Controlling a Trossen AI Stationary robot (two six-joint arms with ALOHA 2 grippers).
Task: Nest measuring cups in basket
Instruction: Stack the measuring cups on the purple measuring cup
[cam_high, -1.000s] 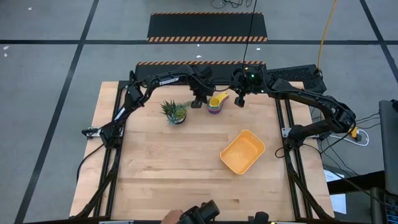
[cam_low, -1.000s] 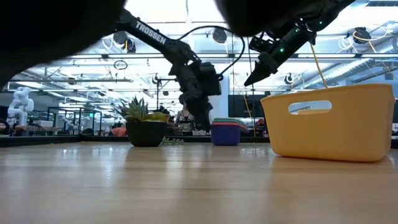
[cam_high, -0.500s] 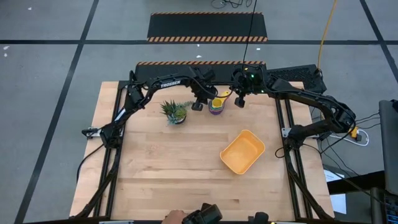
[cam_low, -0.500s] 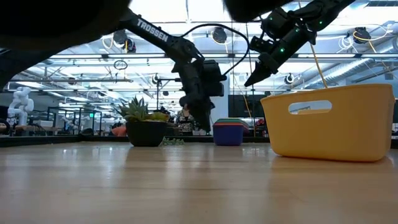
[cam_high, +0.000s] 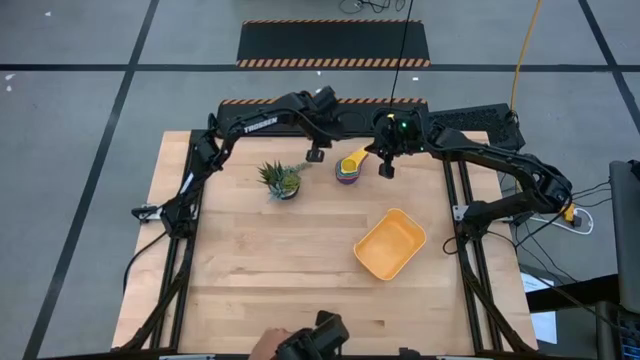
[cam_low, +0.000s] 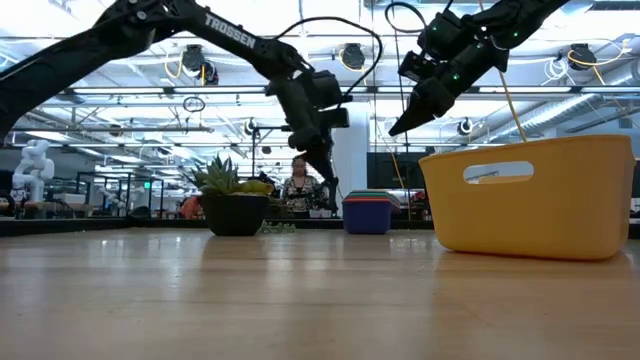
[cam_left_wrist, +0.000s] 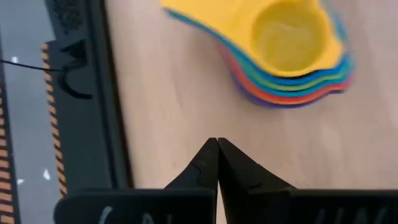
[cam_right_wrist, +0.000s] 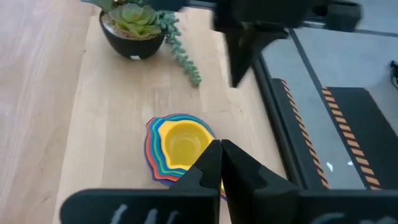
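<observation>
**Both grippers closed and empty above the stacked cups**

The left gripper (cam_high: 315, 155) has its fingers pressed together with nothing between them; it hangs above the table at about 10 o'clock from the measuring cups (cam_high: 349, 167), clear of them. In the left wrist view its fingertips (cam_left_wrist: 217, 144) meet in a point over bare wood, the cups (cam_left_wrist: 292, 53) lying just beyond. The right gripper (cam_high: 386, 170) is likewise fully closed and empty, raised just beside the cups at their 3 o'clock. In the low view both grippers, left (cam_low: 326, 195) and right (cam_low: 395, 128), are off the surface.

The table (cam_high: 260, 260) is light, jointed wood, framed by dark rails. A small potted plant (cam_high: 281, 180) stands at 9 o'clock from the cups. Around the table is grey floor with a black mat edged in orange stripes (cam_high: 333, 44). The low view shows a bright workshop hall, with a person (cam_low: 299, 187) far behind the table.

The cups sit nested in one stack on the bare wood near the table's far edge, yellow innermost, with green, blue, red and purple-blue rims showing around it. The basket (cam_high: 389, 244), orange-yellow and turned at an angle, lies well apart at about 5 o'clock from the stack.
</observation>
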